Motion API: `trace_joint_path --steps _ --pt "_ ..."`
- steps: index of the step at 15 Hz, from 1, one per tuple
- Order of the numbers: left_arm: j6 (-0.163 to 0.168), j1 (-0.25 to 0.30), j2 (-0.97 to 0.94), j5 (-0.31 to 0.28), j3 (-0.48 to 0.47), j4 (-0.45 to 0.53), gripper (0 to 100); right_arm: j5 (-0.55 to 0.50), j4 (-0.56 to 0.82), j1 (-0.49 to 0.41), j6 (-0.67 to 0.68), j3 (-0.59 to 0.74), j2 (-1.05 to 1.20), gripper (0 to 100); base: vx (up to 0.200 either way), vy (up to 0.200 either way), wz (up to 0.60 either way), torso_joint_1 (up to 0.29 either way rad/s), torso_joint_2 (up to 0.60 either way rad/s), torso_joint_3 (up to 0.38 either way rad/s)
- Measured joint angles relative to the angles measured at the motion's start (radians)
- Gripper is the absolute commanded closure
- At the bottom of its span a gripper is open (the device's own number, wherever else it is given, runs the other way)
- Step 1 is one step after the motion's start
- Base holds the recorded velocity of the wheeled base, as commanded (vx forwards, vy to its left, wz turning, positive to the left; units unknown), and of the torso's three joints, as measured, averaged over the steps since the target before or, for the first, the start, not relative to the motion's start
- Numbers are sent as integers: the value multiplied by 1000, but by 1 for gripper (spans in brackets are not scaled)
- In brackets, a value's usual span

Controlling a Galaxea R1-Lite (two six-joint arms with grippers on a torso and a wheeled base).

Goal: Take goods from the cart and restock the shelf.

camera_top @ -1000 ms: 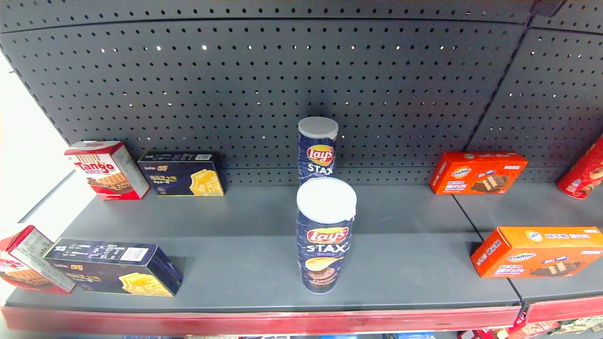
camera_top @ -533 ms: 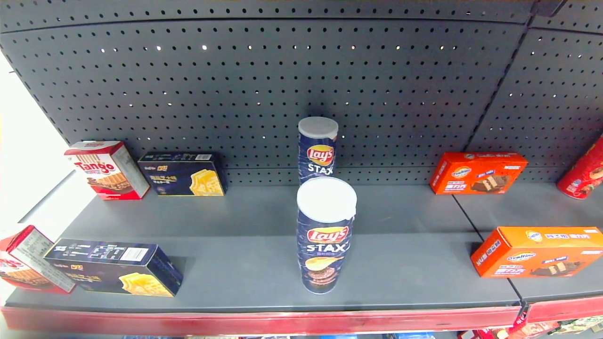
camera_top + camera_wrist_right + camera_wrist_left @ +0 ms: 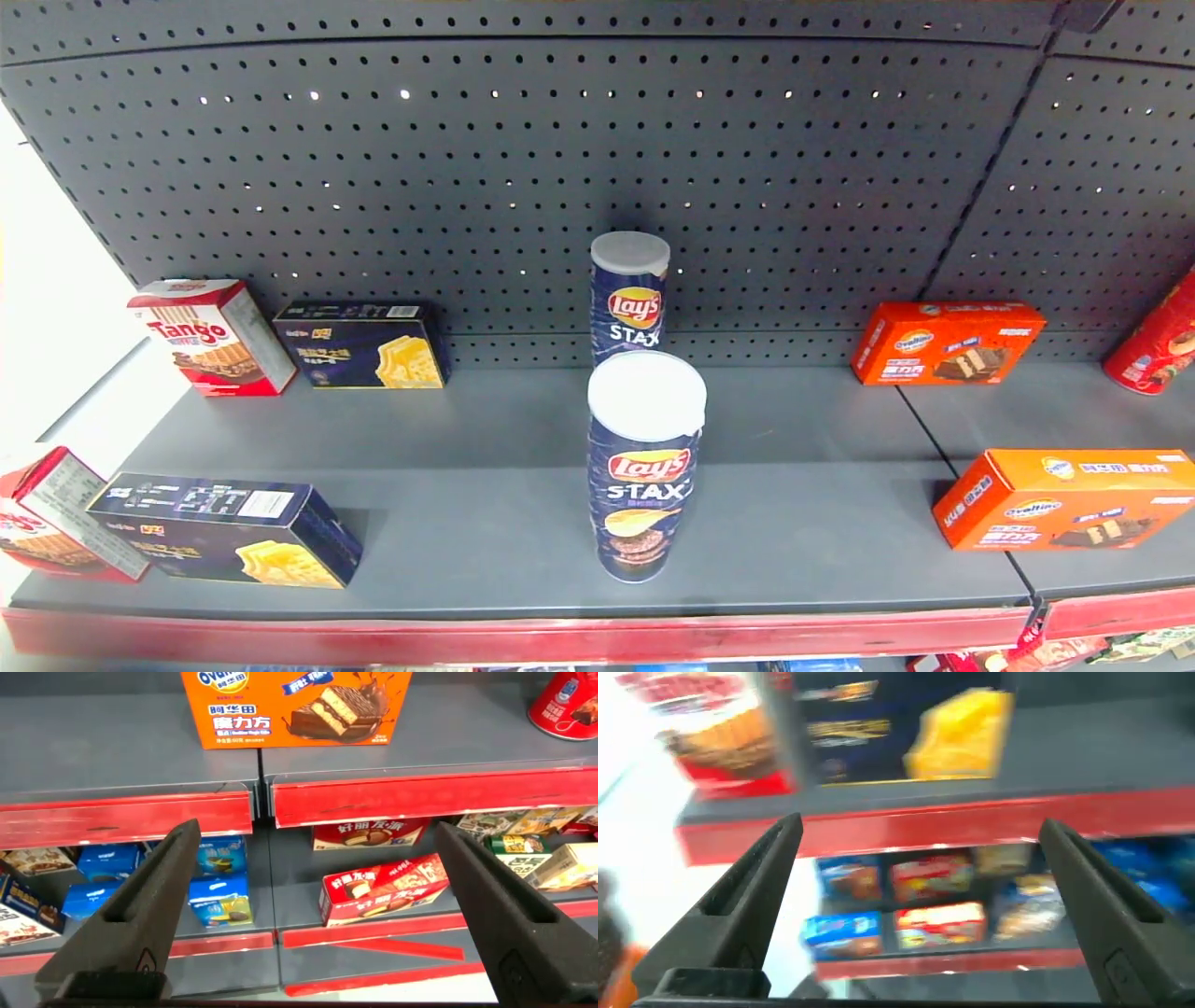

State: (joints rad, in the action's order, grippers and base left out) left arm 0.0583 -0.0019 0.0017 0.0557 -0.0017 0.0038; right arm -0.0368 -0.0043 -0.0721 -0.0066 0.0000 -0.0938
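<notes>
On the grey shelf point(image 3: 485, 523), two dark blue chip cans stand upright in the middle: one near the front point(image 3: 642, 467), one behind it point(image 3: 629, 297). At the left sit red wafer boxes point(image 3: 213, 336) point(image 3: 51, 515) and dark blue cracker boxes point(image 3: 364, 343) point(image 3: 229, 530). Orange boxes point(image 3: 945, 342) point(image 3: 1064, 499) lie at the right. My left gripper point(image 3: 915, 924) is open and empty, facing the shelf's red front edge point(image 3: 906, 826). My right gripper point(image 3: 322, 919) is open and empty, below the front orange box point(image 3: 297, 707).
A perforated dark back panel point(image 3: 523, 159) rises behind the shelf. A red can point(image 3: 1158, 343) lies at the far right. Lower shelves hold several packaged goods point(image 3: 383, 889) point(image 3: 938, 922). Bare shelf surface lies on either side of the cans.
</notes>
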Motion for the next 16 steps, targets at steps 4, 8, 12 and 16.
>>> trace_joint_path --steps 4,8,12,16 --pt "-44 1 0 0 0 -2 0 1 0 0 -1 0 0 0 0 0 0 0 0 0" --pt "-65 0 -1 6 1 -3 0 1 1 0 0 0 -1 0 -50 0 0 1 -1 2" --pt "-66 0 -1 5 0 -4 0 0 0 0 -1 0 -1 0 0 0 0 0 0 0" --pt "-67 0 -1 4 0 -4 0 1 0 0 -1 0 -2 0 0 0 0 0 0 0"
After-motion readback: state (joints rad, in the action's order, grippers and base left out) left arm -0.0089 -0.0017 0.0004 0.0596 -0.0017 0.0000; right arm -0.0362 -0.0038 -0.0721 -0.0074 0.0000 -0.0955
